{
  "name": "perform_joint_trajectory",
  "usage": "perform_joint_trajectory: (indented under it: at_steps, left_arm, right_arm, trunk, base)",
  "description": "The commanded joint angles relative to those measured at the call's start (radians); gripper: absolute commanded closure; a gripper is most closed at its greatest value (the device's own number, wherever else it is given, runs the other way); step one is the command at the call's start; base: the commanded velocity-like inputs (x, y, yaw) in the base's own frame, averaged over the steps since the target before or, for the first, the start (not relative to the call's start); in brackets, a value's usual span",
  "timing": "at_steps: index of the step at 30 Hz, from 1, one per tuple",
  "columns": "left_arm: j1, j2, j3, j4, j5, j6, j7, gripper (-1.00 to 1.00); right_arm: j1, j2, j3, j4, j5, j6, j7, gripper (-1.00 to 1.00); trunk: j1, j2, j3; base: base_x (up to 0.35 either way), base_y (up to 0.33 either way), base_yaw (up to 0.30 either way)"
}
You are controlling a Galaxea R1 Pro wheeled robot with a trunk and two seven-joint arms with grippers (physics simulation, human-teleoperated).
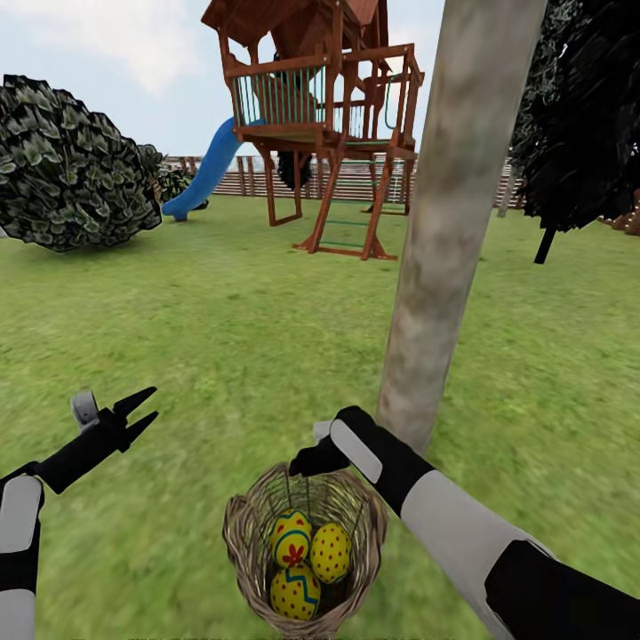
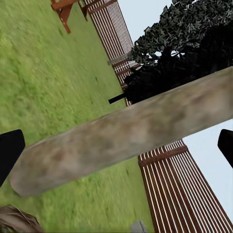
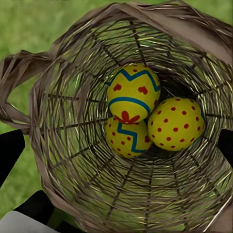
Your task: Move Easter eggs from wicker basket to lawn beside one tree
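Observation:
The brown wicker basket (image 1: 244, 542) stands on the lawn (image 1: 222, 338) just in front of me, at the foot of the thick grey-brown tree trunk (image 1: 449, 231). Three yellow Easter eggs lie in it: one with blue zigzags and red flowers (image 3: 133, 92), a red-dotted one (image 3: 175, 122), and a zigzag one (image 3: 127, 139) underneath. My right gripper (image 1: 299, 480) hangs open over the basket's far rim, pointing down at the eggs (image 1: 307, 556), its fingertips (image 3: 9, 153) wide apart and touching nothing. My left gripper (image 1: 151, 403) is open to the left, above the grass, aimed toward the trunk (image 2: 126, 136).
A wooden play tower (image 1: 324, 107) with a blue slide (image 1: 204, 173) stands behind the lawn, before a slat fence (image 1: 356, 178). A round bush (image 1: 71, 164) is at the left, a dark narrow-trunked tree (image 1: 578, 133) at the right. Open grass lies around the trunk's base.

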Motion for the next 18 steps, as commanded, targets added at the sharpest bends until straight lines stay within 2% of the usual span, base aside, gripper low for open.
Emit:
perform_joint_trajectory:
  at_steps: [1, 4, 7, 11, 18]
  left_arm:
    - [-0.001, 0.0, 0.002, 0.0, -0.003, 0.004, -0.005, -1.0]
    - [-0.001, 0.0, 0.003, 0.0, -0.003, 0.004, -0.005, -1.0]
    - [-0.001, 0.001, 0.003, 0.0, -0.003, 0.004, -0.005, -1.0]
    - [-0.001, 0.001, 0.003, 0.0, -0.003, 0.004, -0.005, -1.0]
    - [-0.001, 0.001, 0.003, 0.001, -0.002, 0.004, -0.005, -1.0]
  right_arm:
    - [-0.001, 0.0, 0.003, -0.001, -0.01, -0.002, -0.01, -1.0]
    - [0.0, -0.002, 0.02, -0.001, -0.009, -0.009, -0.01, -1.0]
    - [0.0, -0.002, 0.069, -0.001, -0.007, -0.029, -0.011, -1.0]
    - [0.0, -0.002, 0.106, -0.001, -0.006, -0.049, -0.011, -1.0]
    - [0.0, 0.002, 0.116, 0.004, -0.007, -0.053, -0.014, -1.0]
  trunk:
    - [0.004, -0.008, -0.004]
    - [0.015, -0.029, -0.014]
    - [0.027, -0.05, -0.023]
    - [0.042, -0.078, -0.035]
    - [0.069, -0.127, -0.057]
  base:
    - [0.0, 0.0, 0.0]
    - [0.0, 0.0, 0.0]
    - [0.0, 0.0, 0.0]
    - [0.0, 0.0, 0.0]
    - [0.0, 0.0, 0.0]
